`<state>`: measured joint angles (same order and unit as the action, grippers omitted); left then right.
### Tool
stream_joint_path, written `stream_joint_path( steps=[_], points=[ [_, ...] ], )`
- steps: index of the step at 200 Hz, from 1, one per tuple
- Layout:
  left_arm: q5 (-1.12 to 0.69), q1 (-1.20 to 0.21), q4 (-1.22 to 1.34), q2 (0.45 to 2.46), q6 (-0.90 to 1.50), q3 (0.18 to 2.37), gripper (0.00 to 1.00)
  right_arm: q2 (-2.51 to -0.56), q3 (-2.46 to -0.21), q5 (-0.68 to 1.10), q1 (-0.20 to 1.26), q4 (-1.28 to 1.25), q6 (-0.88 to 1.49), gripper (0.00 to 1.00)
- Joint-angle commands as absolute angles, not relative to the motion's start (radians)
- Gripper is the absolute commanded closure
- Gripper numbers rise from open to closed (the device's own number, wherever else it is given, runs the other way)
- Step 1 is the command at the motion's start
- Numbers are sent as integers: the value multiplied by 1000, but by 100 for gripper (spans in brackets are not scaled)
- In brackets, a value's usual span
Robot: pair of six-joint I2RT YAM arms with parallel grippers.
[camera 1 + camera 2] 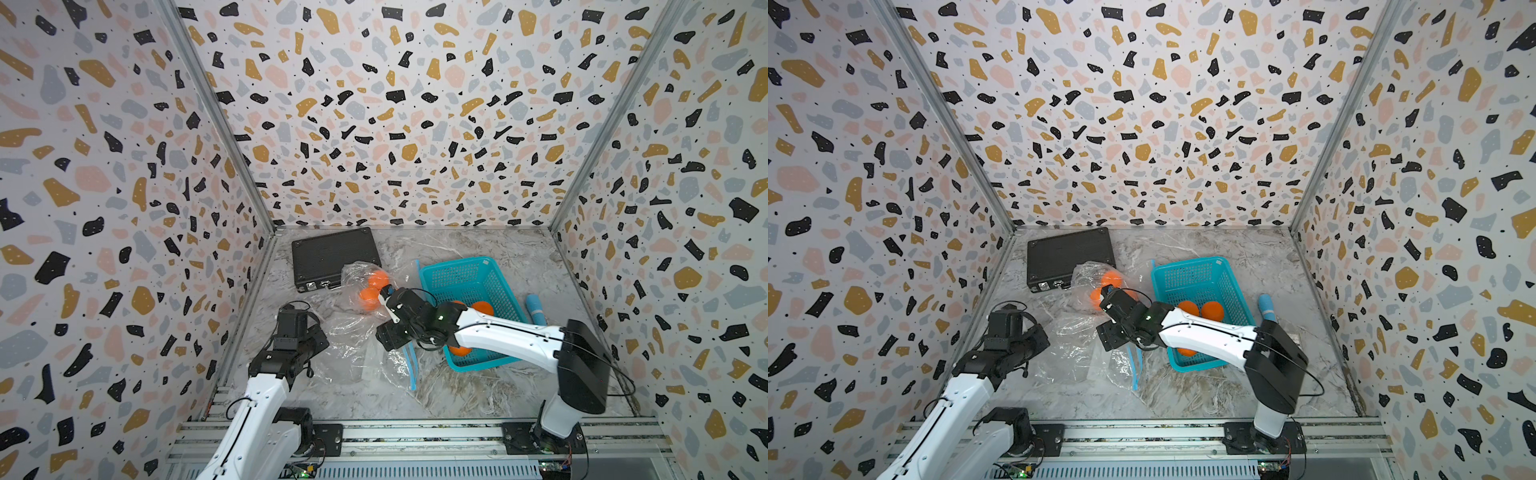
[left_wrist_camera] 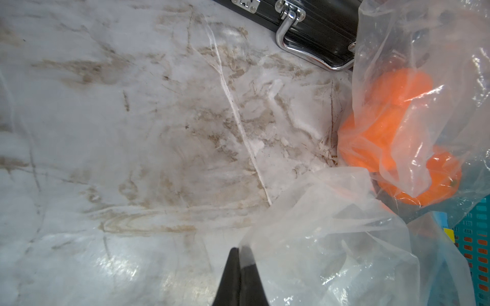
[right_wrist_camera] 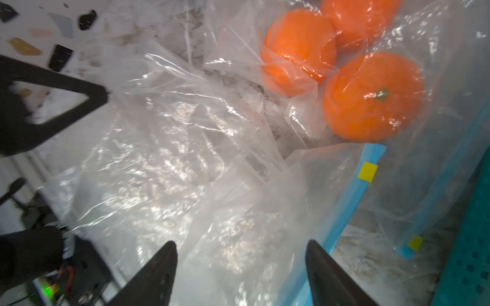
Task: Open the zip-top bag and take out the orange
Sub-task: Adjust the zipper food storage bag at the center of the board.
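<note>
The bag (image 3: 185,159) looks open; your left fingers (image 2: 230,278) pinch it, right fingers (image 3: 159,273) stand apart, three oranges (image 3: 371,95) lie in another bag.

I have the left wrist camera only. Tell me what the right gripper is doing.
Observer: The right gripper is open and grips nothing. It is poised over the film of the clear crinkled plastic zip-top bag.
Operator: Report the bag's mouth.
Observer: It is open. The two blue zip strips, each with a yellow tab, belong to two separate bags.
Operator: Count the fruit in the basket.
Observer: Three round oranges show in the teal plastic mesh basket, though the right arm hides part of it.
</note>
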<state>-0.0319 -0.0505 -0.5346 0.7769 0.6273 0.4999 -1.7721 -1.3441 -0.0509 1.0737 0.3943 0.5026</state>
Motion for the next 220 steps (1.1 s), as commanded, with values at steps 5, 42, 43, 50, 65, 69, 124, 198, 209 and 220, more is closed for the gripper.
stream_joint_path(
  steps=[5,42,43,50,65,69,124,198,209,220],
  points=[
    [-63,-46,-545,763,609,502,100,-1882,-1400,-197,1074,561,471,22],
    [-20,-46,-542,794,619,509,100,-1894,-1299,-260,1075,524,489,22],
    [-19,-46,-541,794,619,509,100,-1894,-1297,-259,1074,522,489,22],
    [-11,-46,-543,798,626,511,100,-1898,-1275,-240,1074,502,491,22],
    [33,-46,-544,798,638,510,100,-1909,-1237,-223,1078,476,507,23],
    [60,-46,-548,800,639,511,100,-1911,-1227,-221,1079,477,513,23],
    [159,-31,-533,921,665,550,100,-1784,-1056,-196,1105,423,559,24],
    [232,-29,-713,740,653,696,1,-1795,-1145,-123,1104,427,546,24],
    [175,-29,-712,743,645,726,1,-1796,-1163,-127,1105,420,553,23],
    [54,-30,-710,749,627,743,0,-1801,-1174,-111,1102,387,552,23]
  ],
)
